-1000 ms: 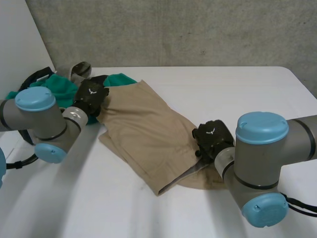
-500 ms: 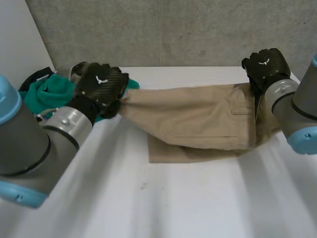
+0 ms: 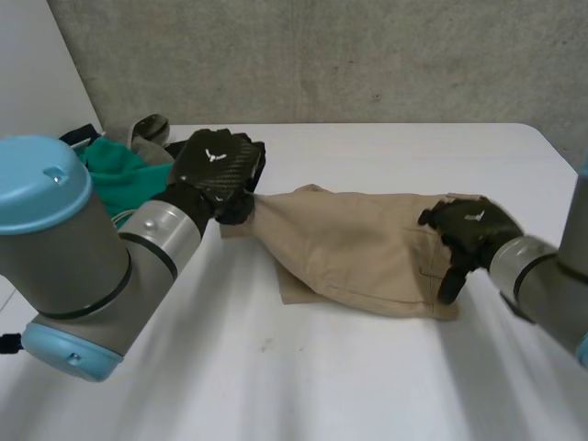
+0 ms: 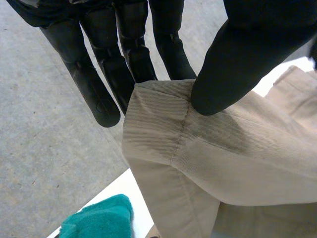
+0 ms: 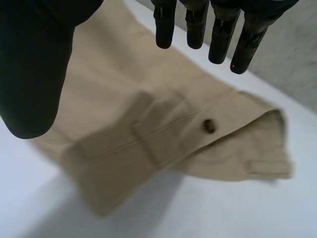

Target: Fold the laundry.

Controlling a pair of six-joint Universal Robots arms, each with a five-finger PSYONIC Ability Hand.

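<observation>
Fingers [image 4: 132, 47] and thumb of the left hand [image 3: 216, 170] pinch the tan shorts [image 3: 367, 243].

A white tabletop [image 3: 367, 386] stands against a rough grey concrete wall [image 3: 367, 55] on the far side, with a plain white panel [image 3: 28, 64] at the left.

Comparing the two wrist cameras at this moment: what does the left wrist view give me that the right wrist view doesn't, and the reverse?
Left wrist view: the left hand pinching a seamed edge of the tan shorts between thumb and fingers, with a green cloth lying beside the shorts. Right wrist view: the right hand with straight fingers over the shorts, not gripping them, and a dark button on the fabric. Both: the tan shorts and the white table.
</observation>
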